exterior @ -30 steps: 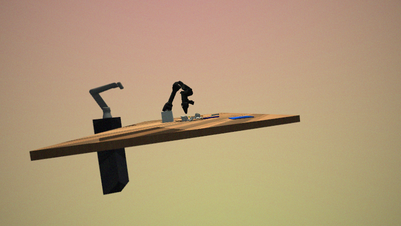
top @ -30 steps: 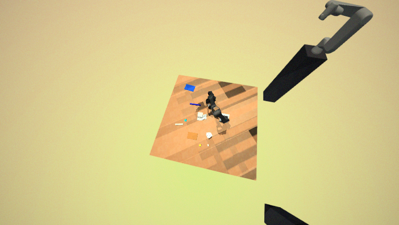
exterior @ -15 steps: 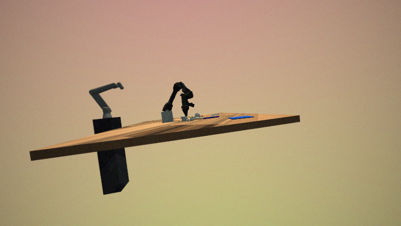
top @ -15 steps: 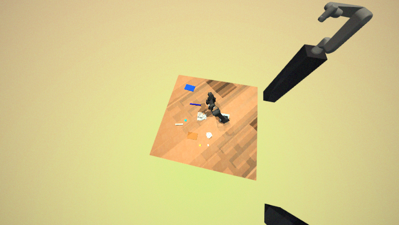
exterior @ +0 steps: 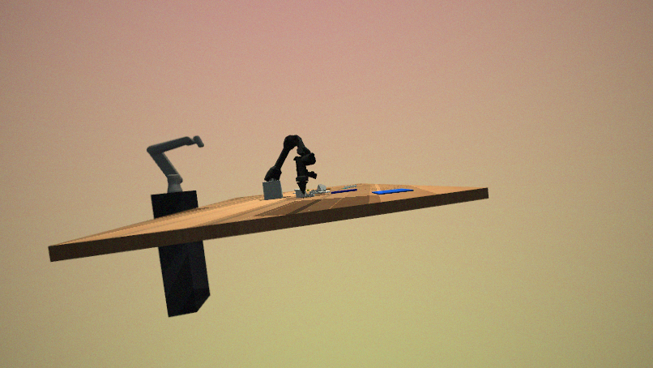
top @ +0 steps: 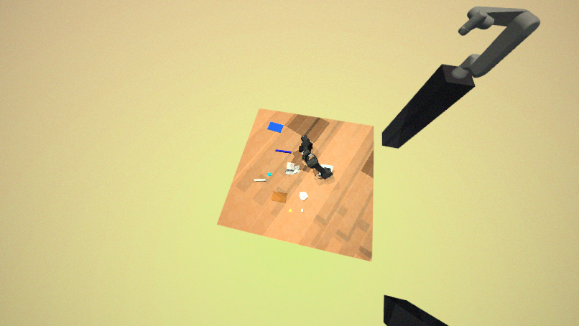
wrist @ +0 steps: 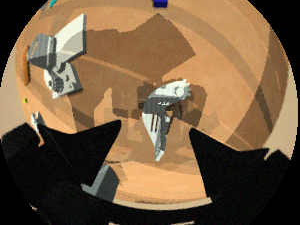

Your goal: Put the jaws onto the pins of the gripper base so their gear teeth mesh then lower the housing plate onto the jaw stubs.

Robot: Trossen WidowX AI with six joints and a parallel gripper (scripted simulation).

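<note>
Low over the wooden desk (top: pixel 340 210) (exterior: pixel 228 226), we have our tool (top: pixel 305 153) (exterior: pixel 302 193) (wrist: pixel 155 127) pointing down with its fingers spread wide and nothing pinched between them. Between the two fingertips in the wrist view, we see a loose toothed jaw (exterior: pixel 298 193) (wrist: pixel 162 106), grey and white, its curved toothed end turned away from us and its narrow end toward us. We cannot tell whether either fingertip touches it.

Off to the left in that view, we find a white group with round gear teeth (top: pixel 290 169) (wrist: pixel 64 81), a grey upright piece (wrist: pixel 42 51) and a pale flat plate (wrist: pixel 71 40) close together. The toothed jaw beneath us lies apart from that group, so it is not on a pin. We cannot tell which pieces of the group are seated.

Elsewhere on the desk, we make out another white piece (top: pixel 303 195) near an orange-brown slab (top: pixel 279 197) (wrist: pixel 26 66), with a little yellow item (top: pixel 289 210) (wrist: pixel 25 100) just beyond. Past the group lies a dark blue bar (top: pixel 283 151) (exterior: pixel 343 190) (wrist: pixel 160 2), and well apart, near one corner, a bright blue sheet (top: pixel 274 127) (exterior: pixel 393 191) rests flat.
</note>
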